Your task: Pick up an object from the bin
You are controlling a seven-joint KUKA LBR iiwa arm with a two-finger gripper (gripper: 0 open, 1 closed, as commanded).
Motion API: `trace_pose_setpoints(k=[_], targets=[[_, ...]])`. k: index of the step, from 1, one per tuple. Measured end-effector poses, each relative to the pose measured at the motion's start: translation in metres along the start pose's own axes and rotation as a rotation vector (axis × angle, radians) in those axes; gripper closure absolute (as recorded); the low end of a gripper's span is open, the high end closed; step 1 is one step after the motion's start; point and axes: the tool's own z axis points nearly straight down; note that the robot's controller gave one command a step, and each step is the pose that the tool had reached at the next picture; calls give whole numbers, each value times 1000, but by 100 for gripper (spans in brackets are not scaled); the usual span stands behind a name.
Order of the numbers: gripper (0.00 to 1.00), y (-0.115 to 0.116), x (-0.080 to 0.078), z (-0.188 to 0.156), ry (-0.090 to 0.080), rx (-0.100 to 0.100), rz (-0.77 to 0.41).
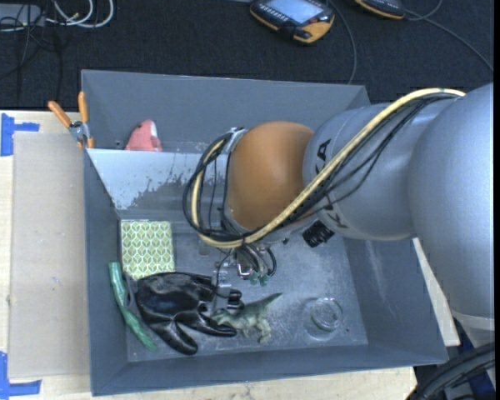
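Step, as judged: approach, nothing gripped yet. End effector (pixel 233 278) low in bin (pixel 225 98); open or closed, cannot tell. Black glove (pixel 168 301) just to its left, touching or not unclear. Green toy dinosaur (pixel 250 313) just beside it, toward near wall. Next move needs: centre on one, close, lift straight.

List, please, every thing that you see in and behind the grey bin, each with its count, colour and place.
grey metal bin: one, grey, middle of the view
pink rounded lump: one, pink, at the bin's far wall, left
square pad with leaf pattern: one, green and white, left on the floor
long thin plastic strip: one, green, near-left corner
floppy black glove: one, black, near side, beside the strip
small toy dinosaur: one, grey-green, right of the glove
clear round plastic piece: one, transparent, near right
handheld control units: two, black and yellow, behind the bin
robot arm: one, grey, from the right
wrist cover: one, orange
gripper: one, above glove and dinosaur
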Motion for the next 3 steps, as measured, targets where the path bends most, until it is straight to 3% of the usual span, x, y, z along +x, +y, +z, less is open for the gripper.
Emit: trace_pose_setpoints(k=[1, 2, 3], targets=[[0, -1, -2, -4, -7, -1, 4], [0, -1, -3, 33, -9, -3, 188], [0, -3, 7, 60, -5, -1, 155]])
